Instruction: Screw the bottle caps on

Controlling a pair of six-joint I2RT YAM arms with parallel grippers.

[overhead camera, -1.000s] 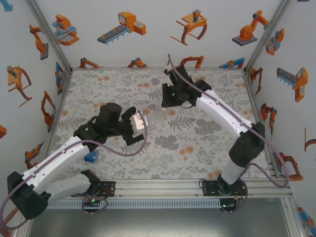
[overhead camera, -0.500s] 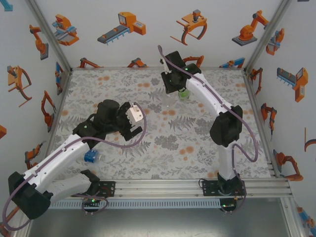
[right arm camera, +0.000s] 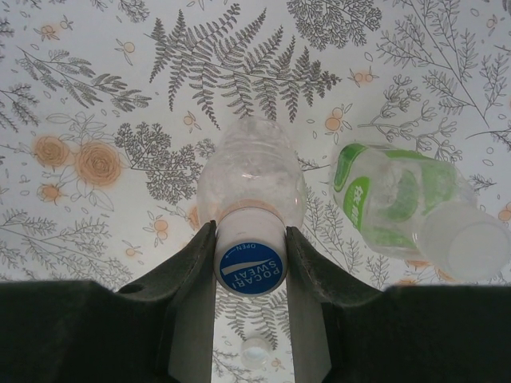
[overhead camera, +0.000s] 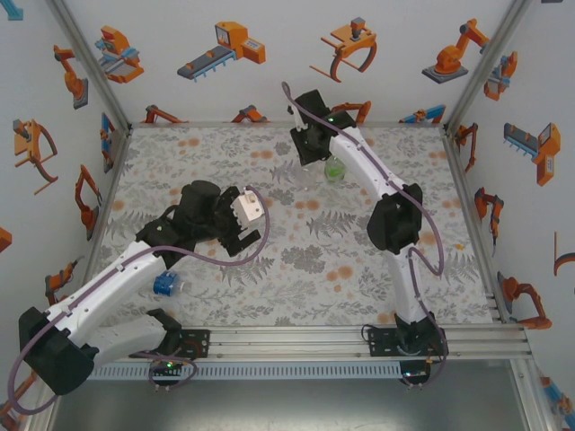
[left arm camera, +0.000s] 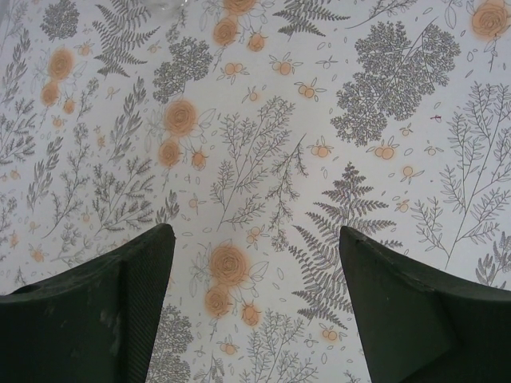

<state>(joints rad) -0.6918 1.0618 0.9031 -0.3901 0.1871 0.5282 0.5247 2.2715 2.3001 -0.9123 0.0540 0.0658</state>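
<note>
From the near left corner, the left arm (overhead camera: pixel 108 287) slants low towards the middle of the table. Its wrist is bent, and the left gripper (left arm camera: pixel 253 231) faces down with its two dark fingers spread wide, nothing between them. The right arm (overhead camera: pixel 395 224) rises from its base, folds at the elbow and stretches to the far edge. There the right gripper (right arm camera: pixel 250 231) points downward, its fingers pinching a bottle cap (right arm camera: pixel 251 267) from both sides.
</note>
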